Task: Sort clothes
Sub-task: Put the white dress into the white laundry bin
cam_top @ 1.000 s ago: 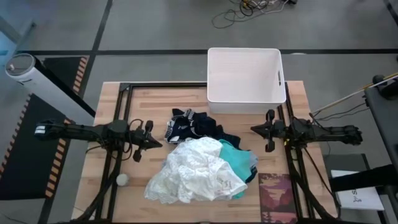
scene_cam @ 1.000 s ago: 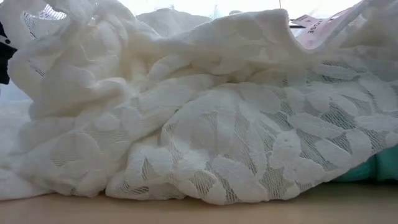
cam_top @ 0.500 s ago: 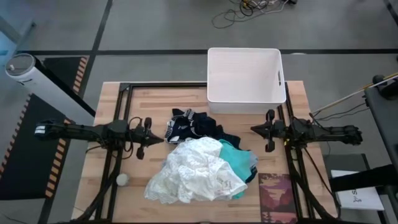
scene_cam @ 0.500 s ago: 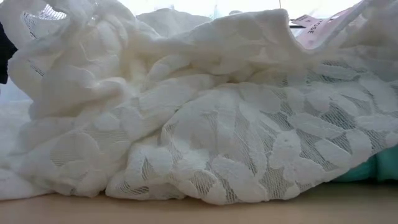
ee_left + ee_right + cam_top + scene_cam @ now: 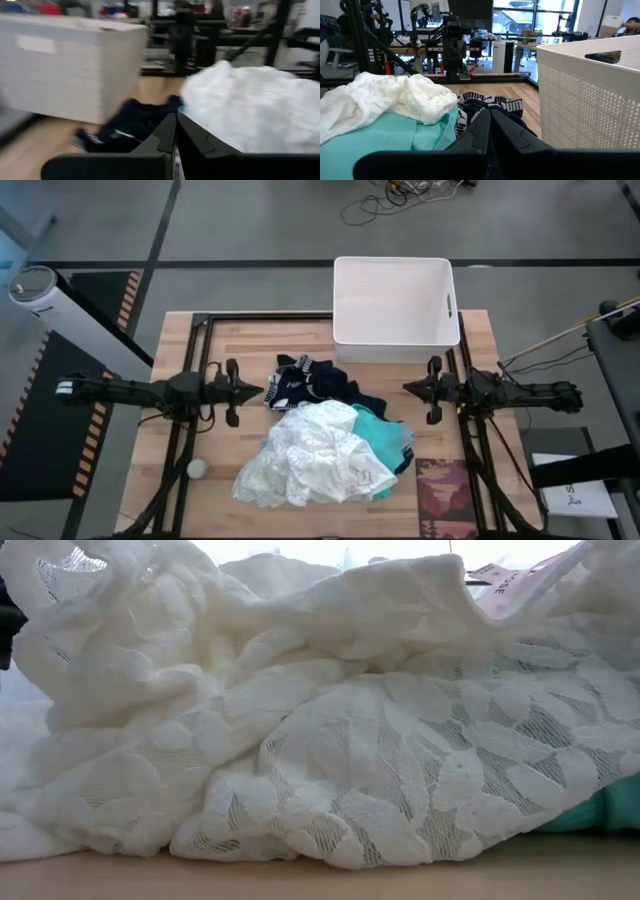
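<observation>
The clothes lie in a heap at the table's middle. A large white lace garment (image 5: 310, 455) lies on top at the near side and fills the low view (image 5: 320, 730). A teal garment (image 5: 388, 435) lies under its right side. A navy garment with white print (image 5: 298, 385) lies at the far side, with a striped piece (image 5: 301, 363) at its far edge. My left gripper (image 5: 258, 391) is shut, just left of the navy garment (image 5: 130, 122), and touches nothing. My right gripper (image 5: 408, 388) is shut, right of the heap, and empty.
A white bin (image 5: 393, 305) stands at the table's far edge, right of middle. A dark red patterned mat (image 5: 443, 495) lies at the near right. A small pale ball (image 5: 197, 468) lies at the near left. Bare wood shows on the left and the far left.
My left gripper has swung toward the table's far edge. It now points level toward the navy garment instead of slanting toward the near side, and it stays shut. The clothes have not moved.
</observation>
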Controlling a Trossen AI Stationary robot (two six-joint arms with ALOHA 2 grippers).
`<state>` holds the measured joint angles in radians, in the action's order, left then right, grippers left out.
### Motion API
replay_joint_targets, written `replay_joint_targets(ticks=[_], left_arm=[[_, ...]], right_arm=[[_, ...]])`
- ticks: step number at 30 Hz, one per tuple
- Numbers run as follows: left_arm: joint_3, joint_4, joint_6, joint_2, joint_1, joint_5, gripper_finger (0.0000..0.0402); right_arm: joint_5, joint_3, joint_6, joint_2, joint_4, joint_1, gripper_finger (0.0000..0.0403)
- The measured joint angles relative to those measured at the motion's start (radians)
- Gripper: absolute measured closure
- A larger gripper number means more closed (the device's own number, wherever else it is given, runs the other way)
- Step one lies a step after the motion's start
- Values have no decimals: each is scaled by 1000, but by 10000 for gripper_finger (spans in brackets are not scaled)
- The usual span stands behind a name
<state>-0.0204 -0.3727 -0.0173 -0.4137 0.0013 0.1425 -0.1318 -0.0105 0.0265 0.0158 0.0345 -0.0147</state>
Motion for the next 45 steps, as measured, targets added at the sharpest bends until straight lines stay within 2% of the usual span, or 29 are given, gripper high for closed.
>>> replay_joint_targets(ticks=[3, 7, 11, 14, 18, 22, 25, 29, 37, 42, 45], left_arm=[[0, -7, -21, 1, 1, 83, 402], [1, -91, -19, -2, 1, 89, 402], [-3, -246, -97, -23, 0, -94, 401], [-61, -247, -102, -57, 0, -132, 396], [-195, -110, -102, -150, -1, -179, 371], [-367, 39, -102, -298, -2, -270, 333], [-501, 216, -91, -413, -14, -312, 303], [-646, 382, -72, -554, -39, -310, 261], [-837, 492, -49, -780, -165, -305, 185], [-931, 613, -51, -918, -232, -185, 156], [-958, 624, -32, -995, -237, -155, 145]], right_arm=[[0, 0, 0, 0, 0, 0, 403], [0, 0, 0, 0, 0, 0, 403], [0, 0, 0, 0, 0, 0, 403], [0, 0, 0, 0, 0, 0, 403], [0, 0, 0, 0, 0, 0, 403], [0, 0, 0, 0, 0, 0, 403], [0, 0, 0, 0, 0, 0, 403], [0, 0, 0, 0, 0, 0, 403], [0, 0, 0, 0, 0, 0, 403], [0, 0, 0, 0, 0, 0, 403], [0, 0, 0, 0, 0, 0, 403]])
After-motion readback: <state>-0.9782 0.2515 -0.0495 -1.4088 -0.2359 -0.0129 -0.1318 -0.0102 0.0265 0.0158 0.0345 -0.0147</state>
